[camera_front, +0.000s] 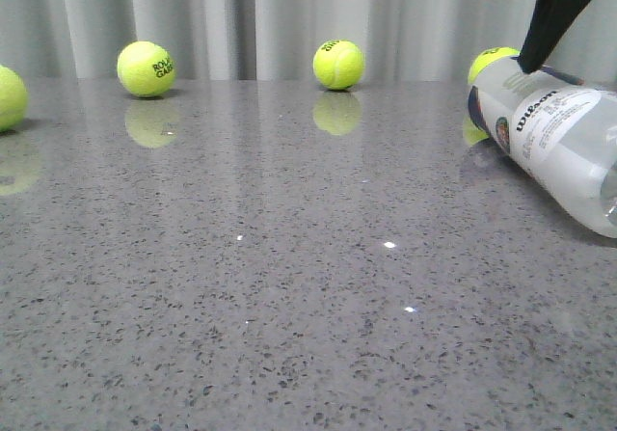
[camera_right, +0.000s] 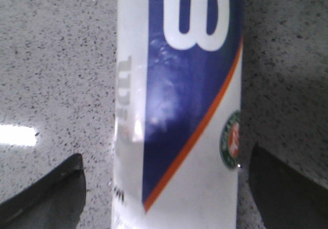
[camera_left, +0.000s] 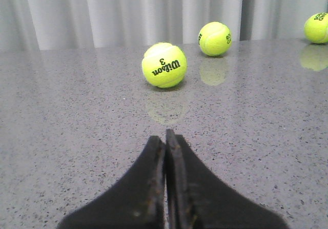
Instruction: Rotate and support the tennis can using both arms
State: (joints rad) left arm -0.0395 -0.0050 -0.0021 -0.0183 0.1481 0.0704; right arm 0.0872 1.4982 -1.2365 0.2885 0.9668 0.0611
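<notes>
**Tennis can lay on its side with the right gripper straddling it**

The tennis can (camera_front: 554, 142) lay tilted on its side on the speckled grey table (camera_front: 289, 306), at the right edge of the front view, its Wilson label facing up. A black part of the right arm (camera_front: 559, 12) reached down onto the can's upper end. Just behind that end of the can sat a tennis ball (camera_front: 490, 62), partly hidden by it.

In the right wrist view, the right gripper (camera_right: 164, 188) was spread wide, one finger (camera_right: 48, 193) on each side of the can (camera_right: 179, 106), with a strip of table showing between each finger and the can's wall; it grasped nothing.

The left gripper (camera_left: 165, 139) was clenched, its two fingers pressed flat together with nothing between them, low over the table. Well to the left of the can, two more balls (camera_front: 338, 64) (camera_front: 146, 68) rested near the curtain (camera_front: 289, 16), and a further one (camera_front: 10, 96) lay at the far left edge.
</notes>
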